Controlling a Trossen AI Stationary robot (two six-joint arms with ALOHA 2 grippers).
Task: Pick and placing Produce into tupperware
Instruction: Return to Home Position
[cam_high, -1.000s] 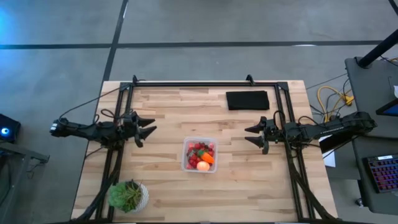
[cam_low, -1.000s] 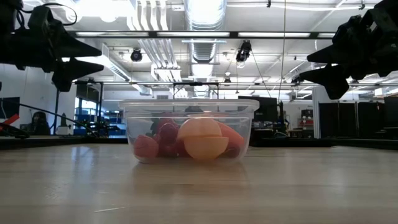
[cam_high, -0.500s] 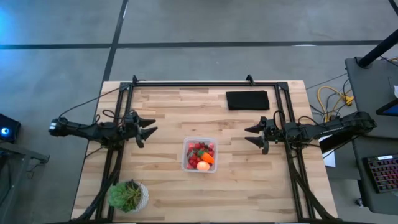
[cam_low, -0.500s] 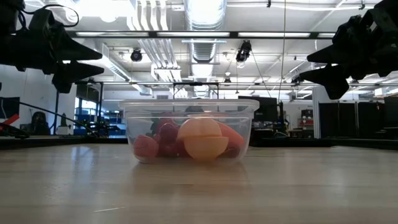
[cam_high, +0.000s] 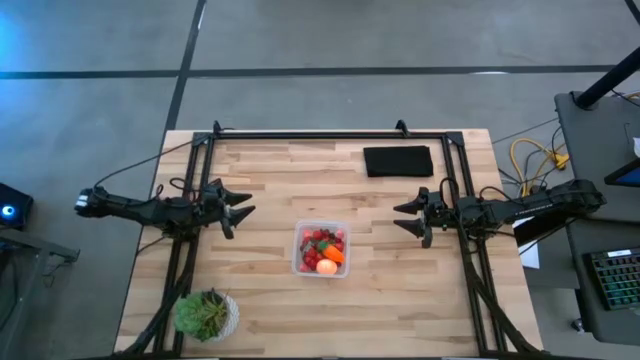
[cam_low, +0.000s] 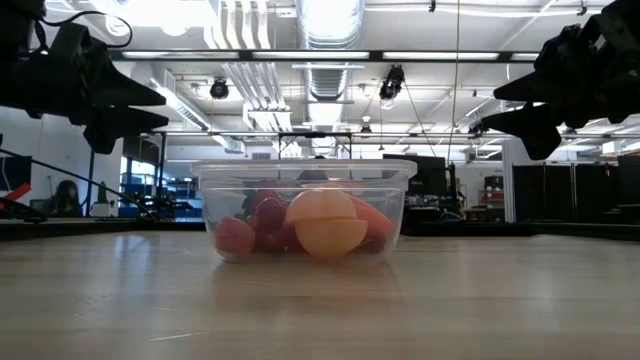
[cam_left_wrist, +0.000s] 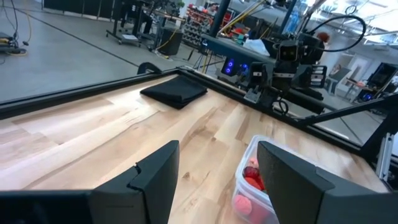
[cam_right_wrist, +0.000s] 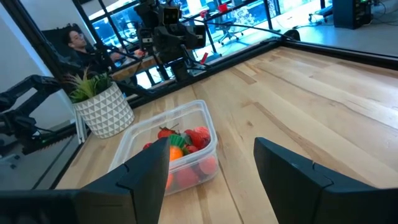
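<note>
Near the middle of the desk (cam_high: 270, 300), a little toward the edge with the potted plant (cam_high: 207, 314): tupperware (cam_high: 321, 249), upright and uncovered. Inside it, all the Produce (cam_high: 318, 243) in view: red pieces, the carrot (cam_high: 334, 255), and the round peach (cam_low: 323, 222) against the wall facing the low camera.

Lies toward the desk's right from the left gripper (cam_high: 245, 205) and toward its left from the right gripper (cam_high: 397, 217), in both cases slightly toward the plant's edge. Roughly square, so no long axis to favour. About equally near either arm.

Both grippers raised well above the wood, held level, pointing inward at each other from the left and right edges, fingers spread, grasping nothing.

By the look of it, nothing more to fetch; only the retreat to rest left.

Black pad (cam_high: 398, 160) near the far right corner, well apart.
</note>
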